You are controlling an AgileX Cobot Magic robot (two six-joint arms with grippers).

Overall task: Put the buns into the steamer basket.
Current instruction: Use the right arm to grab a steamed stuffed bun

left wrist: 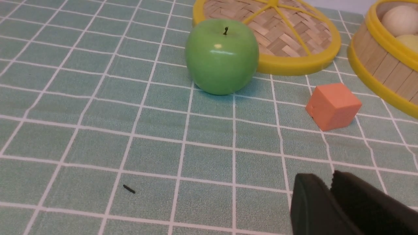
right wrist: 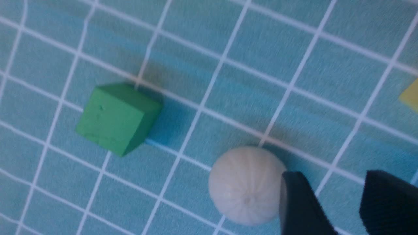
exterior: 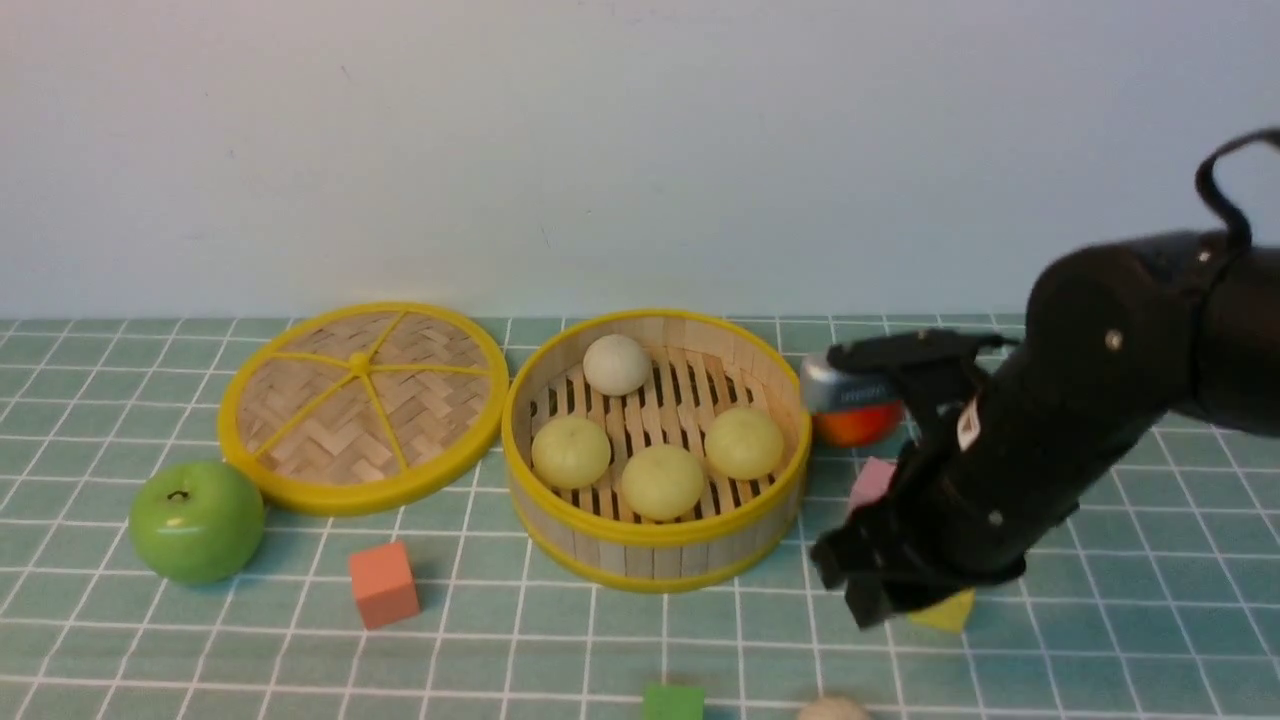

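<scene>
Steamer basket (exterior: 655,545): held four buns, an off-white bun (exterior: 616,364) at the back and three yellow-green buns (exterior: 662,481) in front.
Loose bun (right wrist: 246,185): lay on the tablecloth (exterior: 1100,640) beside a green cube (right wrist: 117,118).
Right gripper (right wrist: 339,202): spread, empty, just beside the loose bun.
Left gripper (left wrist: 330,189): fingers slightly apart, empty.
Lid (exterior: 362,405): lay flat beside the basket.

Green cube (right wrist: 117,118) (well apart) leaves last bun (right wrist: 246,184) reachable.

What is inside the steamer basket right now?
Inside the steamer basket: three pale yellow-green buns and one off-white bun on the slats. The near wall hides the floor's front strip.
</scene>
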